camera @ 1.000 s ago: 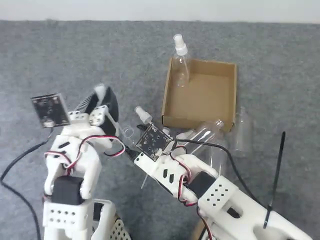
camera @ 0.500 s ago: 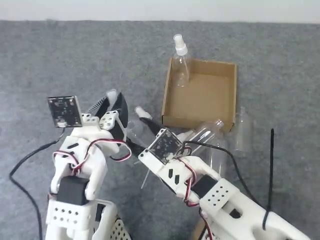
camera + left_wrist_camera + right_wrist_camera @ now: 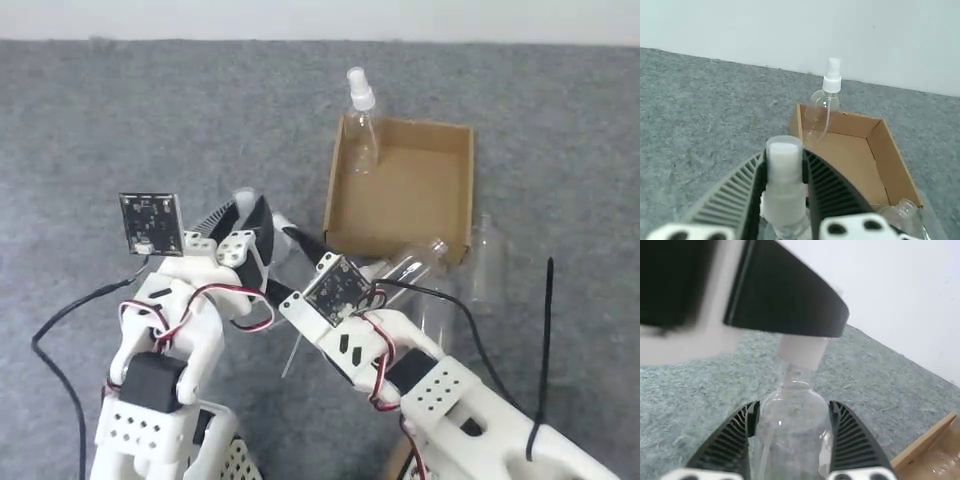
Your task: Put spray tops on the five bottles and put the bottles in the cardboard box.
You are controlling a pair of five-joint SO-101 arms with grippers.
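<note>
Left gripper (image 3: 784,162), clamping the top (image 3: 784,147), has swung toward 3 o'clock onto the bottle (image 3: 790,432) the right gripper (image 3: 794,413) grasps: capping begins.

The left arm (image 3: 160,345) rises from its base at the near-left edge of the table (image 3: 100,120) and leans toward the table's middle, with its wrist camera board (image 3: 150,222) facing up. The left gripper (image 3: 784,155) points away from the near edge. Its two black ribbed fingers (image 3: 827,185) are pressed against either side of a white spray top (image 3: 783,186).

The right arm (image 3: 420,380) comes in from the near-right corner and angles toward the left arm, its own camera board (image 3: 338,288) tilted. The right gripper (image 3: 792,412) sits close up against the left one, with its fingers (image 3: 727,445) set around the body of a clear bottle (image 3: 790,440), touching both flanks.
</note>
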